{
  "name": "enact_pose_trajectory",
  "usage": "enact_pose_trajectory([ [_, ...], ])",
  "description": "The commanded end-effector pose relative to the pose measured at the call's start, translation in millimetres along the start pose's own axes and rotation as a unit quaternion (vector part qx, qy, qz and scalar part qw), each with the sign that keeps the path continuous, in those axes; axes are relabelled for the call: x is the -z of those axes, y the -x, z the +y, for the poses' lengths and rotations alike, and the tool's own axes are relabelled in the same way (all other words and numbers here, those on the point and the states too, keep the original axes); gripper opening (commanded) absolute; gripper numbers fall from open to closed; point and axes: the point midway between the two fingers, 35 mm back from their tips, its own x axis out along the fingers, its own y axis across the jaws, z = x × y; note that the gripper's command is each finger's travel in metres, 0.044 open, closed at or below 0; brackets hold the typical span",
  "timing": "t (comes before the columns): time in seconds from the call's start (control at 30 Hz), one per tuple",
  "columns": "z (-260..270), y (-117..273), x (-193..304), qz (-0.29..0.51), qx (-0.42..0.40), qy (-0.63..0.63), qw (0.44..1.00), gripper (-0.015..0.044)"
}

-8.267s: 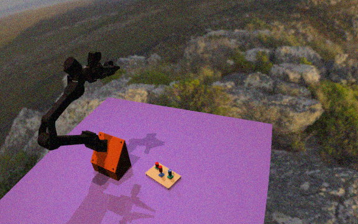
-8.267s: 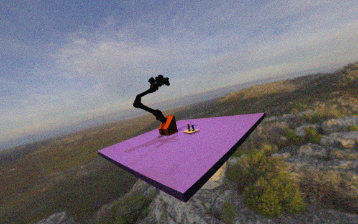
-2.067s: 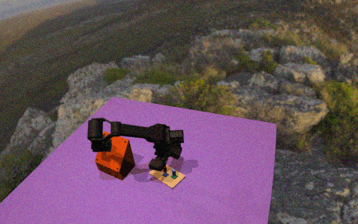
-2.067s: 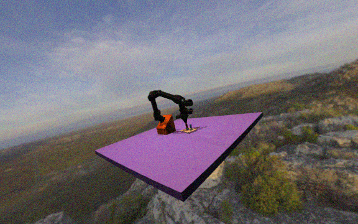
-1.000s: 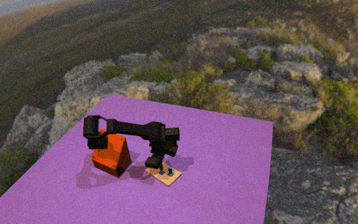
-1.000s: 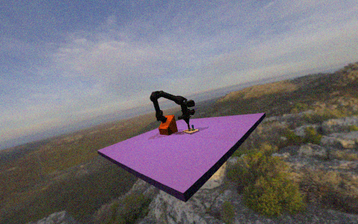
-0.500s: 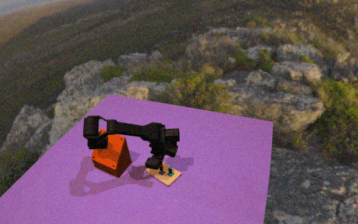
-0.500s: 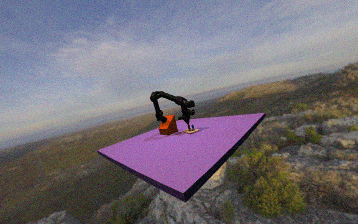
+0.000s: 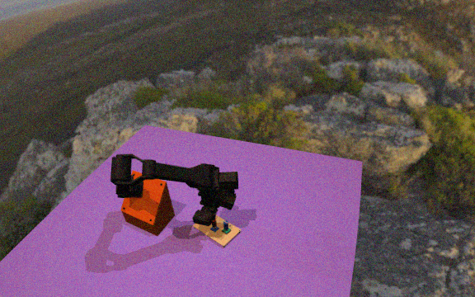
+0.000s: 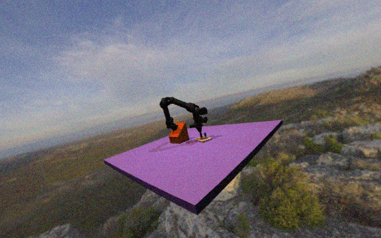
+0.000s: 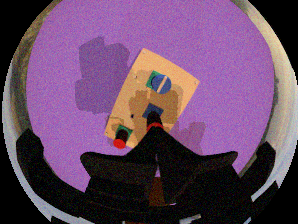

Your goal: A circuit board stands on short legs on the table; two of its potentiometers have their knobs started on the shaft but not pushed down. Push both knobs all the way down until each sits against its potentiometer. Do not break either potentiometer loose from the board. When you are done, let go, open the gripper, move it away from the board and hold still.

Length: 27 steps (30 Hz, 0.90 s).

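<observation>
The tan circuit board (image 9: 223,241) (image 10: 204,140) (image 11: 150,60) stands on the table. In the wrist view, a blue knob (image 11: 161,84) (image 9: 226,224) with a pale line is over a green potentiometer at the far end. A black knob (image 11: 154,119) with a red top is over the middle blue potentiometer (image 11: 151,110) (image 9: 214,229). Another black knob with a red top (image 11: 119,143) is over a green potentiometer (image 11: 125,131) at the near left corner. My gripper (image 11: 155,130) (image 9: 214,219) (image 10: 201,135) is shut, its tips at the middle knob's top and partly hiding it. Contact and knob heights are unclear.
An orange wedge-shaped block (image 9: 159,206) (image 10: 178,133) is the arm's base, left of the board in the top and exterior views. The purple table (image 9: 295,214) (image 10: 194,172) has open edges. The blue knob stands beyond my fingers.
</observation>
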Motion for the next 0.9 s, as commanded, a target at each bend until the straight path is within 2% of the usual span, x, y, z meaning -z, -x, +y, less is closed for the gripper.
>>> enact_pose_trajectory([
  [0.0,-2.0,-18.5,-0.7,0.011,0.003,-0.009,1.0,0.0],
  [0.87,-2.0,-21.6,-0.7,0.011,0.003,-0.009,1.0,0.0],
])
